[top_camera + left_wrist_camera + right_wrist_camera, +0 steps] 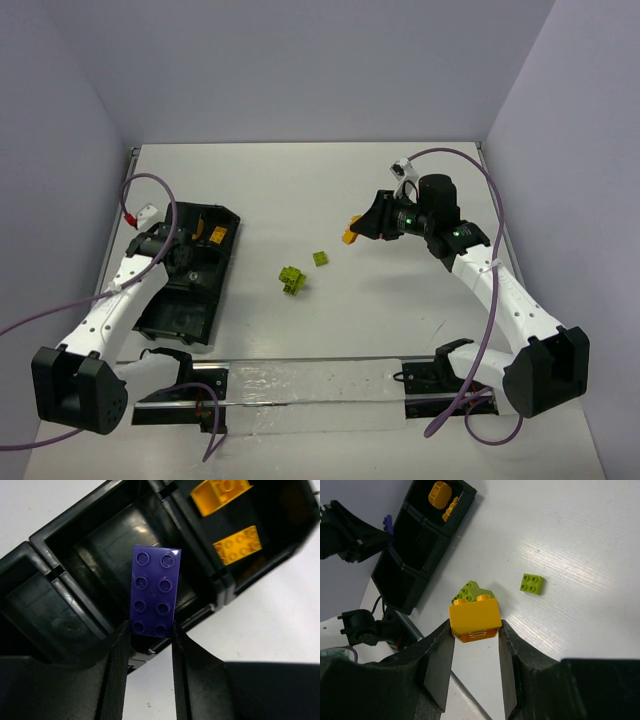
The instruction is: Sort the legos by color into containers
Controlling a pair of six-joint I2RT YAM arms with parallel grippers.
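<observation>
here, left gripper [148, 645] pinched the purple brick [154, 591] over the tray's middle compartment [95, 545], release judged next; right gripper [476, 640] clamped an orange brick [474, 617] above the table [300, 190], needing carry to the orange compartment [290, 505].
</observation>
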